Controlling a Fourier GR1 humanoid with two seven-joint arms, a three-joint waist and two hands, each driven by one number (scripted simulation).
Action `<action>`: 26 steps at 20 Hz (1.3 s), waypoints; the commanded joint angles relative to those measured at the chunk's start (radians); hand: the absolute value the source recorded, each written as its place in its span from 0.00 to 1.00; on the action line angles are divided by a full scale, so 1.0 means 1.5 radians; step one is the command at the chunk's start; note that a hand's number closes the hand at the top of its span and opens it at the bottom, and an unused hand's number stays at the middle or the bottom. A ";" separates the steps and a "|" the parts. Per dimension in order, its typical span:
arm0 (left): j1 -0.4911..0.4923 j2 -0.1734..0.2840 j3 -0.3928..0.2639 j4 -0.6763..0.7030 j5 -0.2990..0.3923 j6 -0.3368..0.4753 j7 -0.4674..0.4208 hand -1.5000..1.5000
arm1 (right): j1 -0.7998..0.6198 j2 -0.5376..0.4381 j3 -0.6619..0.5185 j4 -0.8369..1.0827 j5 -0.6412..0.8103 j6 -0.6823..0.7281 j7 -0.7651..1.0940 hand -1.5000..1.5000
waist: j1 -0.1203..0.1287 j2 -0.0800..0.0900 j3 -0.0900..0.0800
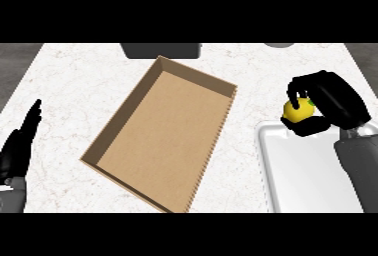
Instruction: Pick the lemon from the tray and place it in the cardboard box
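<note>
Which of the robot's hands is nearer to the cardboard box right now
Left, narrowly. The right hand, curled round the lemon, sits just beyond the cardboard box's right wall, above the tray's far end. The left hand rests open near the view's left edge, a little nearer.

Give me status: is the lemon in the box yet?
Not yet. Done: the lemon is off the tray, with the right hand curled round it just above the tray's far edge. In hand: the carry toward the cardboard box, which sits to the left and holds nothing. Left: move over it and release. The left hand rests open at the left edge.
</note>
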 commanded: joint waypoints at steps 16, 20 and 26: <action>0.011 -0.018 0.001 -0.035 -0.010 -0.009 0.012 0.50 | -0.197 0.280 0.074 -0.091 -0.080 0.125 0.273 1.00 | 0.008 0.002 0.000; -0.017 -0.008 0.004 0.005 -0.014 -0.020 0.001 0.50 | -0.297 0.282 0.104 0.027 -0.159 0.083 0.356 1.00 | 0.014 0.004 0.000; -0.044 -0.013 0.005 0.009 -0.014 -0.022 0.018 0.50 | -0.409 0.284 0.166 0.238 -0.236 -0.051 0.333 1.00 | 0.025 0.007 0.000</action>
